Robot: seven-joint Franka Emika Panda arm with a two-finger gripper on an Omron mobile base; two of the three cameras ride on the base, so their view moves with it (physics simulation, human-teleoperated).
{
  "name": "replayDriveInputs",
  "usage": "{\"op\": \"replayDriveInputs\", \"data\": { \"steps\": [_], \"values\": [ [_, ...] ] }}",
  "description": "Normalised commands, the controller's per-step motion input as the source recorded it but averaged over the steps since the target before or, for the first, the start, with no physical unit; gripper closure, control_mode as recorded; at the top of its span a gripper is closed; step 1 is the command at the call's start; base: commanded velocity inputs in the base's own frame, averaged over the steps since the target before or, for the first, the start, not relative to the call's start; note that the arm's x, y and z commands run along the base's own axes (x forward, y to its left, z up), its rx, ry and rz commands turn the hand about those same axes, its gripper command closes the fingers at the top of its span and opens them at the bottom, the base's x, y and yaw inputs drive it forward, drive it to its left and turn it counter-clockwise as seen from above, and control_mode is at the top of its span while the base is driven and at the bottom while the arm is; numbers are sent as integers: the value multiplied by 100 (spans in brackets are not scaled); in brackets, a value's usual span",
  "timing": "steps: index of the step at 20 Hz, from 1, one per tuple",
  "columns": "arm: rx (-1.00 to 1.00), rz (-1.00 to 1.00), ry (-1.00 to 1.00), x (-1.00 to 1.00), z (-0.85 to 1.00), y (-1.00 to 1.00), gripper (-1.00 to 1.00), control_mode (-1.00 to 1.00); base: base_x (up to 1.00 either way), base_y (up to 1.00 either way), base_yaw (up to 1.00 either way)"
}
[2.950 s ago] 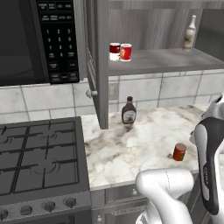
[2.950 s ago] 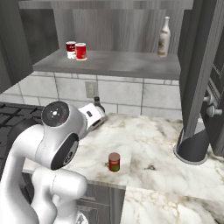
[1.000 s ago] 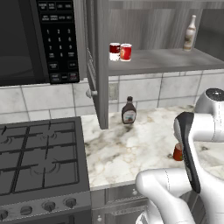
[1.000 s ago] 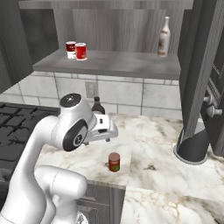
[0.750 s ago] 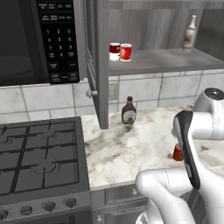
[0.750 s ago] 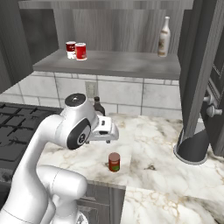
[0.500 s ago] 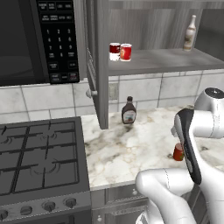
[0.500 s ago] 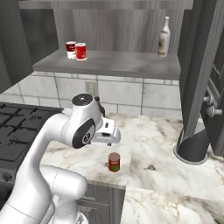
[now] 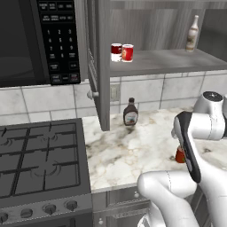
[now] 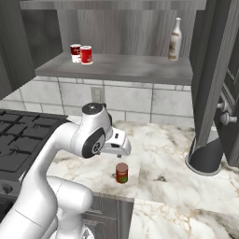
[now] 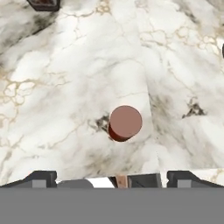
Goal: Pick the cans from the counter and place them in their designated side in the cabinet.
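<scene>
- Gripper (image 11: 112, 177) hangs over the counter (image 10: 168, 154) with jaws spread wide, holding nothing, looking straight down.
- Dark red can (image 10: 122, 172) stands upright near the counter's front edge, its long axis vertical, round top facing the hand camera.
- Arm hides part of that can (image 9: 179, 155) from the left.
- Bright red can (image 10: 86, 54) stands on the cabinet shelf (image 10: 126, 67); marble counter, tiled wall behind.
</scene>
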Motion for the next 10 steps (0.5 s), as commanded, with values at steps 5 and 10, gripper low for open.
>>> {"op": "replayDriveInputs", "data": {
  "steps": [5,10],
  "values": [
    [0,-5,0,21,-22,0,-100,-100,0,0,0],
    [0,-5,0,23,-21,-1,-100,-100,0,0,0]
  ]
}}
